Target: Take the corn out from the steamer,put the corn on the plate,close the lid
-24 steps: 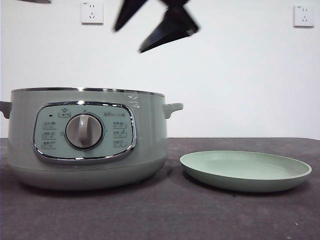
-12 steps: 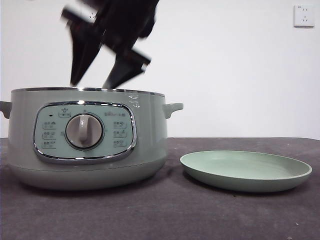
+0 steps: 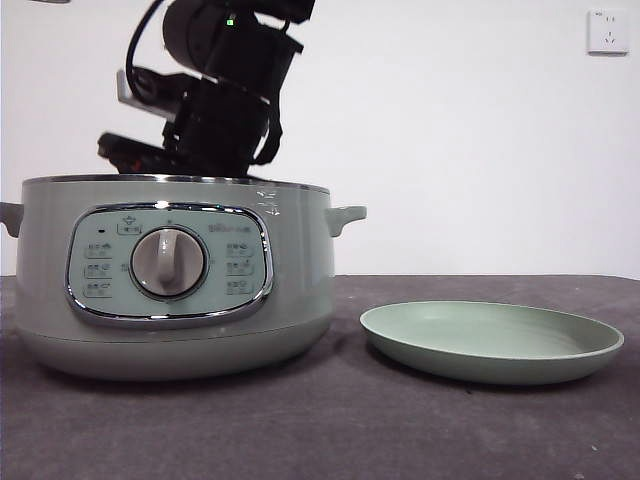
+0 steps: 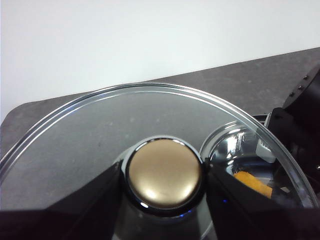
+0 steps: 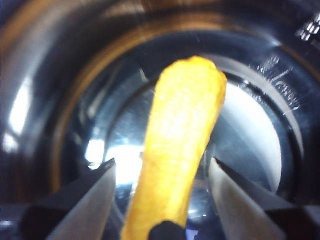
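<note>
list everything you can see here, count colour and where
steamer: 1, pale sage green with chrome-framed panel and dial, on the dark table, beside the plate, lid off
plate: 1, pale green, on the table beside the steamer, nothing on it
corn: 1, yellow-orange, inside the steamer, between the right gripper's jaws
lid: 1, clear glass with chrome rim and a knob that looks golden here, held off the steamer by its knob
wall sockets: 1 fully seen, white, on the white wall
table: 1, dark grey
left gripper: black, shut on the lid's knob
right gripper: black, lowered into the steamer, jaws open either side of the corn
</note>
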You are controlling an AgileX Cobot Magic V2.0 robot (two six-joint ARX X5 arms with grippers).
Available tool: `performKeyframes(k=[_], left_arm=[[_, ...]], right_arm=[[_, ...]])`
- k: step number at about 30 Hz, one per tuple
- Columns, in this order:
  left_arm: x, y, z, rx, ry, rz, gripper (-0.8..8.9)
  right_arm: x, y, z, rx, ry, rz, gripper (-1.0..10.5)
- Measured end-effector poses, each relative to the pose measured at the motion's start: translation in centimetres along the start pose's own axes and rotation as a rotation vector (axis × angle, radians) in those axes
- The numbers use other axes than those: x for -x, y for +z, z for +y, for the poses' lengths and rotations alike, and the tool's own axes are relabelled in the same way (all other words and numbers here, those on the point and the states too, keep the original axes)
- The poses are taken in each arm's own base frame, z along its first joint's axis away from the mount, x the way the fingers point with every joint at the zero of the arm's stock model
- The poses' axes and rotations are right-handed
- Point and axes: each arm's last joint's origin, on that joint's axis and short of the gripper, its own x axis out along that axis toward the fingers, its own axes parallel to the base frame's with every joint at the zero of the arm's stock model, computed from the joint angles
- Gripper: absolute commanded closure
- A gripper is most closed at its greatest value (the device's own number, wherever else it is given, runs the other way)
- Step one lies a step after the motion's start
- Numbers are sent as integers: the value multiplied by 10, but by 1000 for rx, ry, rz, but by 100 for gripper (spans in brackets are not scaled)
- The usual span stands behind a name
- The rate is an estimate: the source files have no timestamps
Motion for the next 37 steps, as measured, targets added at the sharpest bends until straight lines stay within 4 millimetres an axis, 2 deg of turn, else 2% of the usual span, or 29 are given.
performKeyframes(k=[5, 10, 13, 15, 19, 22, 24, 32, 37], left_arm=[[0, -1, 0, -2, 0, 5, 822], [0, -1, 0, -5, -1, 12, 822], [-1, -1, 0, -6, -1, 13, 823], [-3, -1, -2, -8, -4, 19, 822], [-13, 0, -8, -19, -64, 49, 822], [-24, 2, -14, -29, -101, 77, 822], [-34, 4, -19, -32, -130, 87, 822], [-68, 12, -38, -24, -259, 85, 822], [-84, 14, -46, -20, -309, 80, 822]], right_arm=[[-5, -1, -1, -1, -11, 13, 963], [-4, -1, 1, 4, -51, 14, 959], [4, 0, 1, 5, -67, 9, 959], [19, 3, 2, 7, -106, -15, 959], [77, 5, 6, 6, -167, -73, 959], [119, -1, 5, -7, -178, -82, 959], [138, -8, 3, -20, -182, -68, 959], [194, -50, -30, -180, -216, 100, 959], [207, -68, -68, -335, -269, 115, 959]])
